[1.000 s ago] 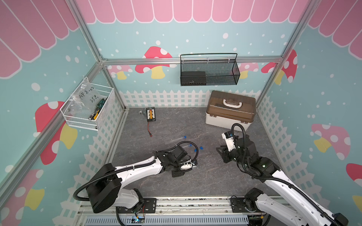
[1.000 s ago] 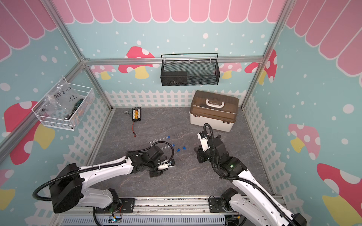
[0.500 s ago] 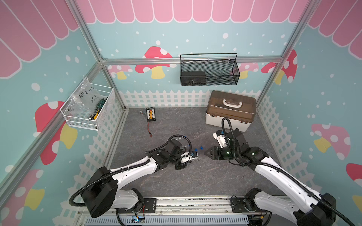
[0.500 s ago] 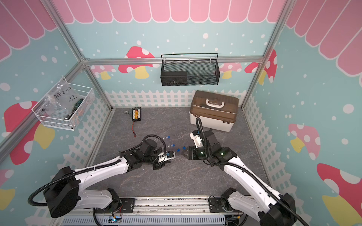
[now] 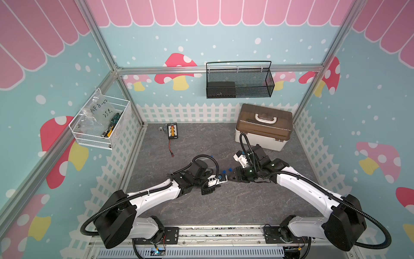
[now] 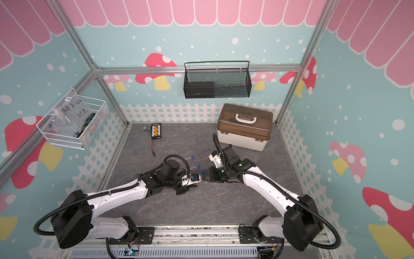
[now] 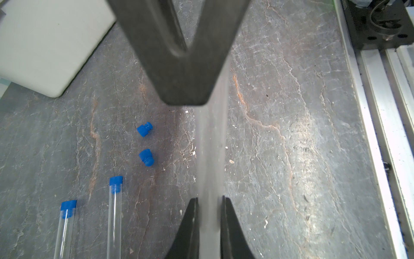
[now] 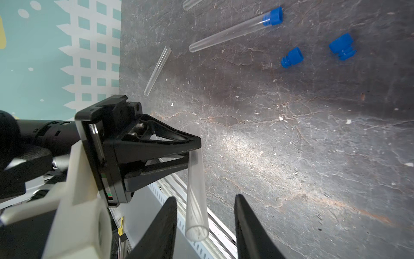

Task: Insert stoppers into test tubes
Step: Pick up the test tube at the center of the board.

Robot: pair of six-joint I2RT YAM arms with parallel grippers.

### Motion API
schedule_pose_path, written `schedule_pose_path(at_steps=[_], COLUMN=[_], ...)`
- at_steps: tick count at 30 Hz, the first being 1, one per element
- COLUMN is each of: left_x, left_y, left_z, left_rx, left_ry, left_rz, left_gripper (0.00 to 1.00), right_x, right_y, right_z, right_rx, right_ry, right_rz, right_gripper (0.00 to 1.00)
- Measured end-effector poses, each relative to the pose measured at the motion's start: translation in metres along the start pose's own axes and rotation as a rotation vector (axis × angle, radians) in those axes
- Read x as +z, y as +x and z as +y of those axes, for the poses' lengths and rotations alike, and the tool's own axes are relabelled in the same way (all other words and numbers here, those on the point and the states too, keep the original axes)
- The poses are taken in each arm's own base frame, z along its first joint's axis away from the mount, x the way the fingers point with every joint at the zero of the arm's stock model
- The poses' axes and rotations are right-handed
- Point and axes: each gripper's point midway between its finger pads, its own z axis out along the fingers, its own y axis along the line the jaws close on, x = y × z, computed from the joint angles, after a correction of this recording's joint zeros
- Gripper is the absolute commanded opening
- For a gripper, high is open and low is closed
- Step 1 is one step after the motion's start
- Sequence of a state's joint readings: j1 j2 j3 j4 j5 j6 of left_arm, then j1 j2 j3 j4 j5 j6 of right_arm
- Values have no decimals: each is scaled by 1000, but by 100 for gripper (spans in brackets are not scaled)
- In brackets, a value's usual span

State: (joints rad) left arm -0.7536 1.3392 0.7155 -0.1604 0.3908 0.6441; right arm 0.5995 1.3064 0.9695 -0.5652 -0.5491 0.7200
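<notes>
My left gripper [image 7: 208, 199] is shut on a clear test tube [image 8: 196, 183], lifted off the floor. The tube's open mouth points at my right gripper [image 8: 205, 197]. The right jaws stand open on either side of that mouth without touching it, and nothing is in them. Both top views show the two grippers tip to tip, left [image 5: 224, 178] and right [image 5: 233, 177]. Two loose blue stoppers [image 7: 144, 129] [image 7: 146, 157] lie on the floor beside them. Two stoppered tubes [image 7: 114, 213] [image 7: 65, 228] lie nearby. An unstoppered tube [image 8: 157, 70] rests by the left wall.
A white box with a brown lid [image 5: 264, 125] stands at the back right. A small charger board with a red lead [image 5: 172, 130] lies at the back left. Baskets hang on the back wall [image 5: 238, 83] and the left wall [image 5: 98, 127]. A metal rail [image 5: 201, 231] runs along the front.
The right arm has swung left and its open jaws have come round the tube's mouth. The left gripper has carried the tube up and toward the middle.
</notes>
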Motion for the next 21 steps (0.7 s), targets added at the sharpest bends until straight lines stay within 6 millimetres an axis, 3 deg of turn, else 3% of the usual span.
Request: schedule_pose_path(at_steps=[21], left_x=[5], left_y=[1], left_z=[0], left_rx=[-12], left_ry=[6], left_rz=[-3], left_gripper=[13], right_x=[19], right_y=[10], right_z=[-2], right_rx=[8], right_ry=[23], right_rz=[67], right_gripper=[26])
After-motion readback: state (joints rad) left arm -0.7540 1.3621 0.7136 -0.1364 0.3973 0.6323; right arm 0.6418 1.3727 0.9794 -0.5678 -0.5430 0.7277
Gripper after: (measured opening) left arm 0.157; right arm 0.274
